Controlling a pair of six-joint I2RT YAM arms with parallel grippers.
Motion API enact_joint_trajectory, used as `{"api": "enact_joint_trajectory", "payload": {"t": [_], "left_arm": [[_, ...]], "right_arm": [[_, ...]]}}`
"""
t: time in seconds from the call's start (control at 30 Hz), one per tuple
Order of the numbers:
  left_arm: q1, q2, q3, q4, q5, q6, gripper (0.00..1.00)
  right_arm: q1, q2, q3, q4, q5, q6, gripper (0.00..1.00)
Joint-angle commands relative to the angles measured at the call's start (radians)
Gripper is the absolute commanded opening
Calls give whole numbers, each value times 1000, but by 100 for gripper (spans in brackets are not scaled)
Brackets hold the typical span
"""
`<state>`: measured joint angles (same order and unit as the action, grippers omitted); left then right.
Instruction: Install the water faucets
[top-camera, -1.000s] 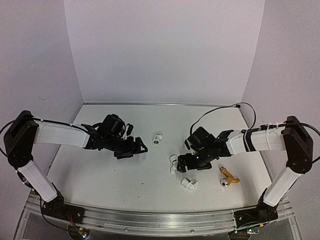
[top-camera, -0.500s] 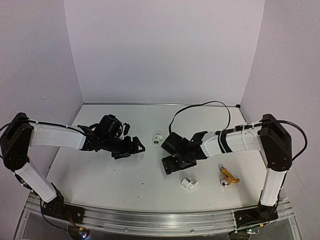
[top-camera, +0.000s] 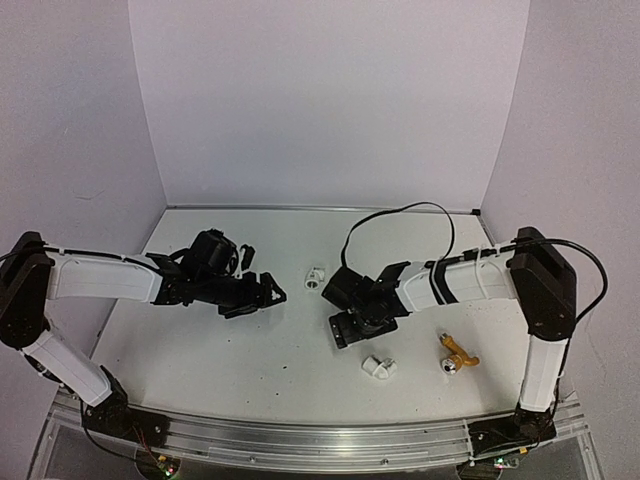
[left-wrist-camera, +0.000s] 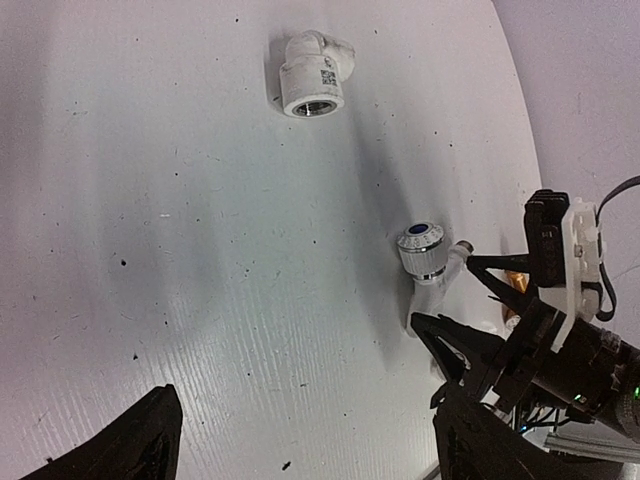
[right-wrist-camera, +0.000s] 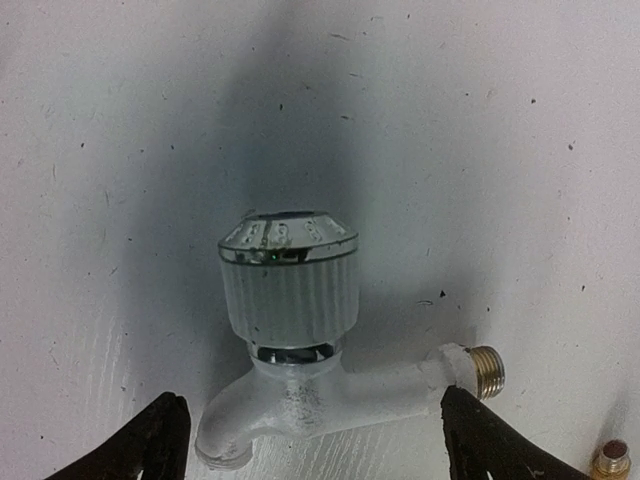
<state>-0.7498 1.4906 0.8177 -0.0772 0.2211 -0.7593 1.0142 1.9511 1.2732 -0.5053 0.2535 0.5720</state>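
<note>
Near the middle of the surface (top-camera: 200, 350), the white faucet (right-wrist-camera: 290, 300) lies under the right arm (top-camera: 470, 282). Its ribbed knob with a silvery rim faces the wrist camera; in that view the spout is at the left and the brassy threaded end at the right. The right jaws are spread and sit low over it, with one finger (right-wrist-camera: 150, 445) just outside the spout and the other just beside the threaded end. Whether either finger touches the plastic I cannot tell. From above, the black wrist hides this faucet almost wholly.

The yellow faucet (top-camera: 457, 353) lies well apart on the right side, near the front edge, with its silvery end toward the near side. One stubby white fitting (top-camera: 316, 276) lies between the two arms, its open mouth turned toward the left wrist camera. A second fitting (top-camera: 378, 368) lies just in front of the right jaws, between them and the front edge.

The left arm (top-camera: 100, 278) reaches in from the left. The left jaws are spread wide and hold nothing, above bare surface left of centre, pointing toward the first fitting and the white faucet
</note>
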Motion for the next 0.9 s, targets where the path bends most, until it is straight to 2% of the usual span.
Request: {"api": "enact_joint_trajectory", "payload": {"t": [0.0, 0.33, 0.63, 0.73, 0.87], "left_arm": [[-3, -1, 13, 28, -20, 0, 90], [-5, -81, -30, 27, -33, -12, 89], [-6, -143, -59, 27, -56, -29, 90], [-5, -166, -59, 25, -62, -30, 90], [-6, -188, -68, 27, -55, -42, 91]], "right_arm": [[0, -17, 41, -24, 83, -23, 87], [-1, 127, 169, -24, 216, 14, 75], [-1, 181, 176, 2, 205, 14, 64], [0, 182, 151, 33, 153, 33, 60], [-2, 156, 106, 70, 144, 42, 49]]}}
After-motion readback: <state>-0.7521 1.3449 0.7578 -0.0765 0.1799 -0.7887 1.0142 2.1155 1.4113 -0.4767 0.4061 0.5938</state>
